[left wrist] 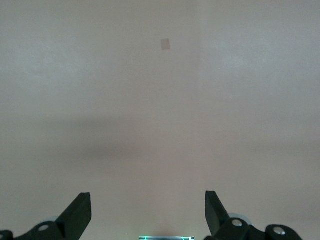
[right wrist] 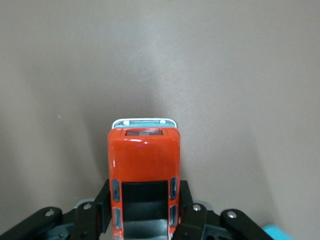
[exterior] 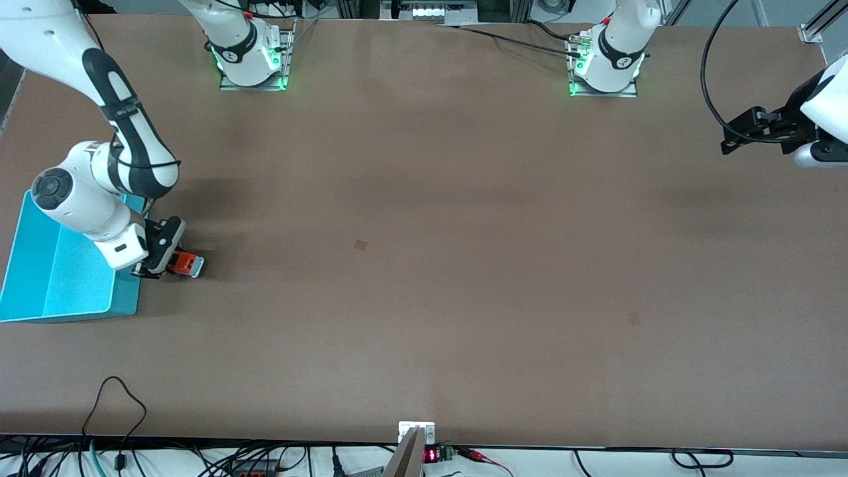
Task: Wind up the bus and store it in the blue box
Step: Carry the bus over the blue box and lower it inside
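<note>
Right gripper (exterior: 173, 263) clamped on the bus (exterior: 185, 264) from both sides, a little above the table (exterior: 424, 265) just beside the blue box (exterior: 59, 278), toward the right arm's end. For the wind-up: press wheels down, drag straight back w/o slipping (grip looks square), then lift over the rim. Left gripper (left wrist: 148, 212) waits, spread wide.

The right arm comes from its base at about 11 o'clock on the table and bends down to the 9 o'clock edge. Its wrist tilts low, and the right gripper (exterior: 173, 264) has its fingers (right wrist: 192, 220) closed against the sides of the bus (right wrist: 144, 175). The left arm waits at about 2 o'clock, its wrist raised, the left gripper (left wrist: 148, 212) with fingers spread apart.
</note>
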You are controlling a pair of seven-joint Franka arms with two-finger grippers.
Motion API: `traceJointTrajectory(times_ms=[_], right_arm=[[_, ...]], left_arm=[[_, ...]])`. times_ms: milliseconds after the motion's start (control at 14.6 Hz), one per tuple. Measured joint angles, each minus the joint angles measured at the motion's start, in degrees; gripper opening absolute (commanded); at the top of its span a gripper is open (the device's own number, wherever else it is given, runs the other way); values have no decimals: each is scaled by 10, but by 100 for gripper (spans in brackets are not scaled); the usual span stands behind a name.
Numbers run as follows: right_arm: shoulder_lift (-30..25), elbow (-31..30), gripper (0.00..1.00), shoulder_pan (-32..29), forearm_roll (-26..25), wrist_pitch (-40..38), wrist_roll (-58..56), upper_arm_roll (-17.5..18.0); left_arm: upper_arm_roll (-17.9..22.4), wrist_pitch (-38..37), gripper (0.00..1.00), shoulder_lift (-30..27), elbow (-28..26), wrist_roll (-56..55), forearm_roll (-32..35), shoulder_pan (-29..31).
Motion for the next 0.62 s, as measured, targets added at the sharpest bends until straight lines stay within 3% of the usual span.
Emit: traceJointTrajectory(times_ms=[343,618], right_arm=[[-105,10,0,-5,1,-93,204,5],[-132,33,0,-44,2,-122,274,-12]], left_arm=[[1,0,100,0,0,0,0,0],[1,0,100,0,0,0,0,0]])
